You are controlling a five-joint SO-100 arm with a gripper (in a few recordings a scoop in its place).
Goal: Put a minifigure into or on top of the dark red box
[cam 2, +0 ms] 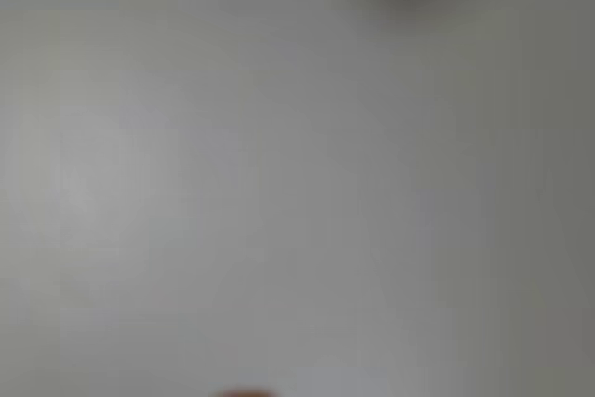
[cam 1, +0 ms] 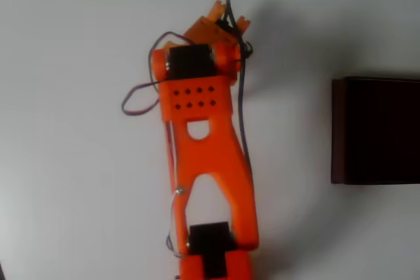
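Tool (cam 1: pixel 226 14) is pointing down at the white counter (cam 1: pixel 79 214), its opening impossible to judge. No minifigure is identifiable; being tiny, light and rigid, it probably suits a torso pinch. Dark red box (cam 1: pixel 377 129) is sitting well right of the tool.

Plain white table (cam 1: pixel 79 214), evenly lit, soft shadows.

Count on the overhead view: one orange arm (cam 1: pixel 203 162), reaching up the picture from its lower edge. One gripper (cam 1: pixel 226 16) at the arm's far end; finger position not discernible. One dark red box (cam 1: pixel 377 129), right of the arm and well apart from it. One white table (cam 1: pixel 72 214) beneath the arm. The wrist view is blurred grey.
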